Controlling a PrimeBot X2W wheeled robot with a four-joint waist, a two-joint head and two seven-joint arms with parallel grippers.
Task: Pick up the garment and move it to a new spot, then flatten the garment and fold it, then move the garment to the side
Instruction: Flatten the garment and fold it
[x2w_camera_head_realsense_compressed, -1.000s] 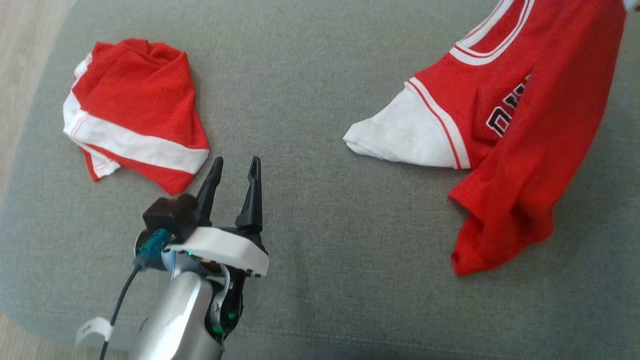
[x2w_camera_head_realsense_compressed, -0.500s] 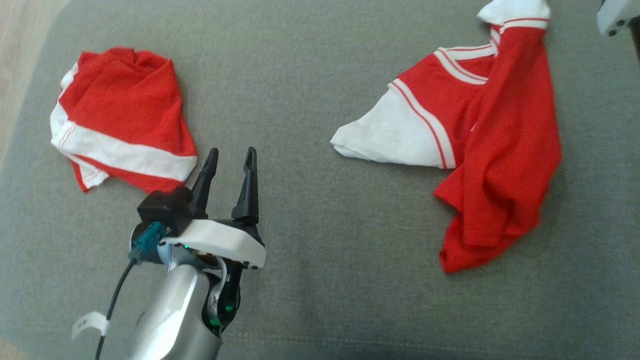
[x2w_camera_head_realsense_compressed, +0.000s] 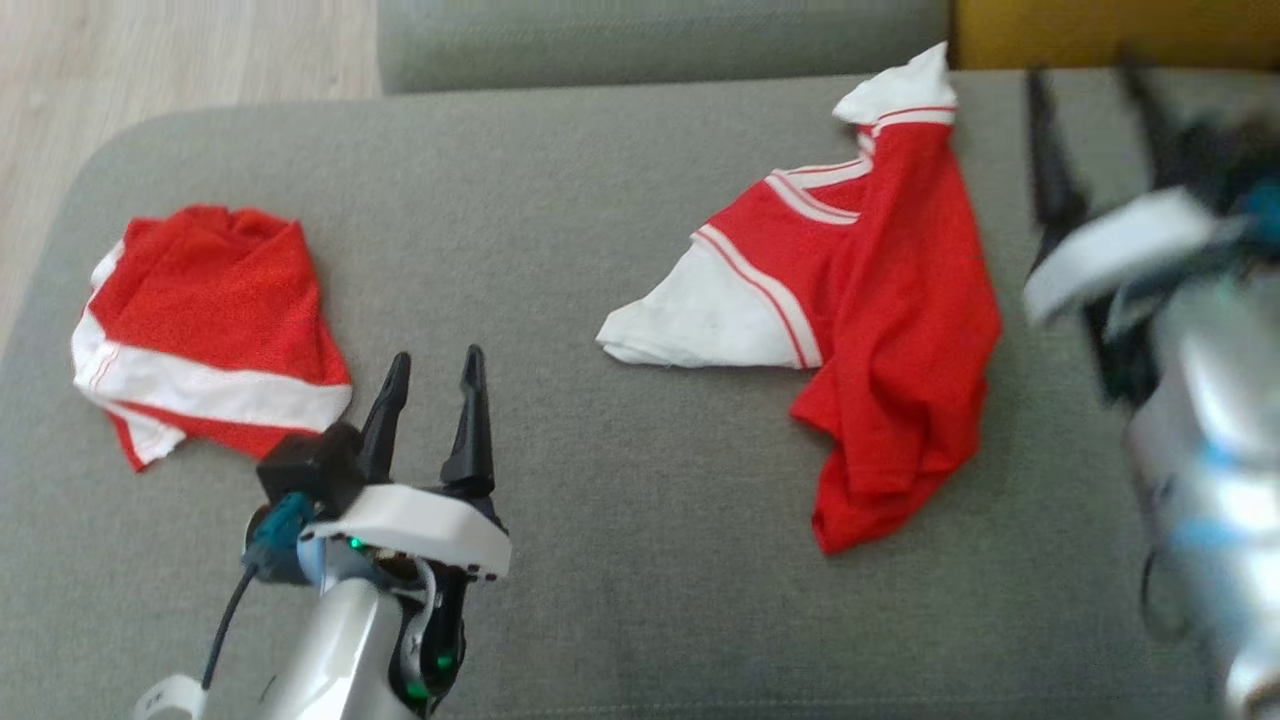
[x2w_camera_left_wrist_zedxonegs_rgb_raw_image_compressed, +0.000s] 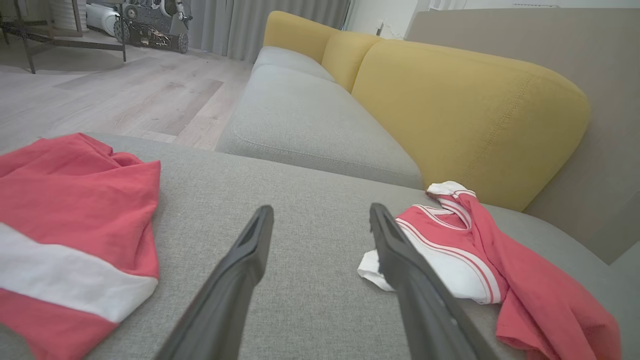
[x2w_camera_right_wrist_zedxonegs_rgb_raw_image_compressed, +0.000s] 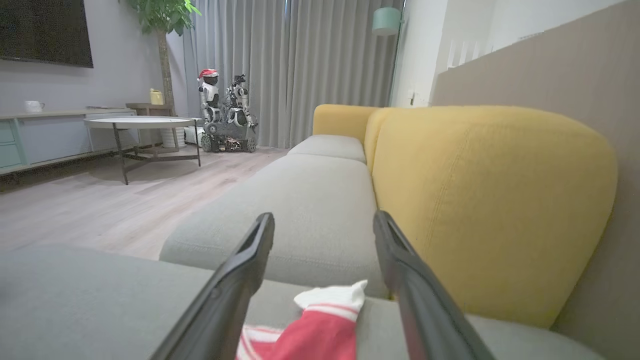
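Spotted the jersey (x2w_camera_head_realsense_compressed: 880, 330) slumped in a crumpled heap on the grey cushion (x2w_camera_head_realsense_compressed: 620, 200), right of centre, white sleeve poking left. Looks light, soft and floppy, so expect sagging and bunching. Better to pinch a trimmed shoulder edge or a hem corner than the middle wad. Got the left claw (x2w_camera_head_realsense_compressed: 436, 355) and right claw (x2w_camera_head_realsense_compressed: 1085, 90) both spread wide, holding nothing. Versus a second ago: was hanging stretched from the upper right, now let go and dropped. Also shifted the head view.

2 red-white garments: left garment (x2w_camera_head_realsense_compressed: 210, 320), right garment (x2w_camera_head_realsense_compressed: 890, 300); 2 tools: L tool (x2w_camera_head_realsense_compressed: 436, 354), R tool (x2w_camera_head_realsense_compressed: 1085, 75).
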